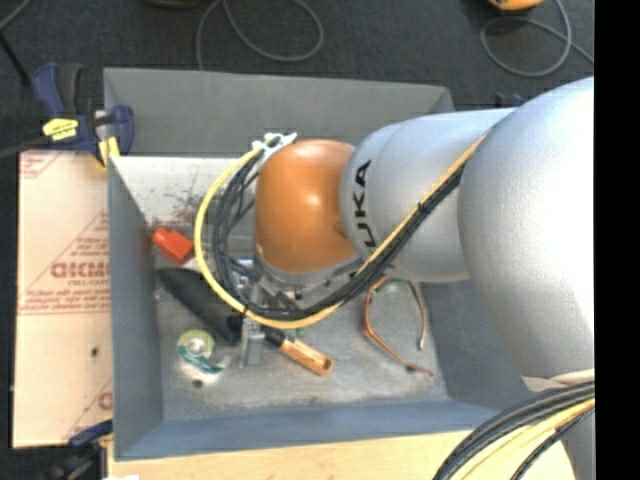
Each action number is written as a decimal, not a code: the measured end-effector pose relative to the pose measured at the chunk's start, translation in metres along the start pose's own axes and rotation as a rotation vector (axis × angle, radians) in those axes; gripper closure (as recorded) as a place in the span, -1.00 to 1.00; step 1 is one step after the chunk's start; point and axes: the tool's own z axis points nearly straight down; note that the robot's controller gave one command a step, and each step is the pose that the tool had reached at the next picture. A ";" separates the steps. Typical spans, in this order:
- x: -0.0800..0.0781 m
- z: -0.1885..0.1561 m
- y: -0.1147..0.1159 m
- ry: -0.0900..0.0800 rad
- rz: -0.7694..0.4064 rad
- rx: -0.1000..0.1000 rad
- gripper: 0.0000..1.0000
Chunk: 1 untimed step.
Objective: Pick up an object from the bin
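Gripper [250, 346] is hanging low over the bin [135, 368] floor; open or shut, I cannot tell. A clear roll [197, 350] is lying just left of it, a brown stick [306, 357] just right. It is looking like the reaching step; next it needs centring on one.

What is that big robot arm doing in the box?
The robot arm reaches into the grey bin from the right. Its tool sits low near the floor, next to a black thing, a small clear roll and a brown stick. An orange block lies further left, a bent copper wire to the right. It isn't visibly holding anything.
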 end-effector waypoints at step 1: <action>-0.002 -0.005 -0.001 -0.007 0.004 -0.001 -1.00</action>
